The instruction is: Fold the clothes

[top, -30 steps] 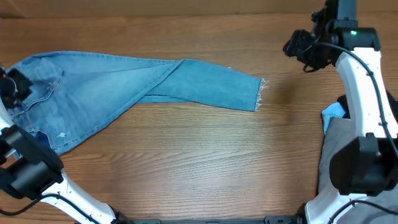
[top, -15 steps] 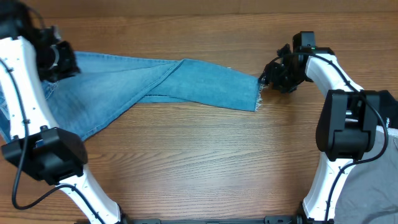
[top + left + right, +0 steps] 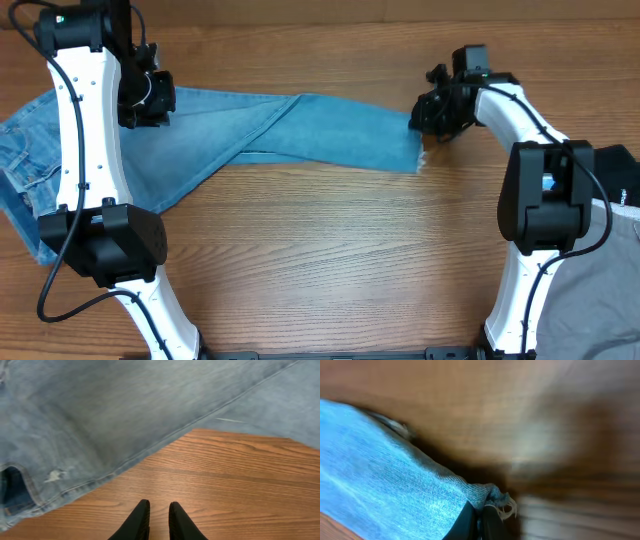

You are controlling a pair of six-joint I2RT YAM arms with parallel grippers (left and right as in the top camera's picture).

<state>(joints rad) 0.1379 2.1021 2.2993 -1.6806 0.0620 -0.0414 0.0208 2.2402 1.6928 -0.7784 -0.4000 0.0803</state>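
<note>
The light-blue jeans [image 3: 200, 140] lie flat across the table, waist at the far left and one leg reaching right to a frayed hem [image 3: 418, 152]. My right gripper [image 3: 425, 118] sits at the hem's far corner. In the right wrist view it [image 3: 480, 510] is shut on the hem's edge, with whitish threads [image 3: 507, 505] sticking out beside the fingers and denim [image 3: 385, 475] spreading left. My left gripper [image 3: 148, 100] hovers over the upper leg. In the left wrist view its fingers [image 3: 159, 505] stand slightly apart over bare wood, empty, with the jeans [image 3: 125, 410] and a small distressed patch [image 3: 55, 475] ahead.
A grey garment [image 3: 618, 260] lies at the right edge with a black one [image 3: 622, 165] above it, behind the right arm's base. Bare wooden tabletop [image 3: 330, 260] spreads in front of the jeans.
The right gripper came down to the hem corner and shut on it. The left arm swung in from the left edge to above the jeans' upper leg.
</note>
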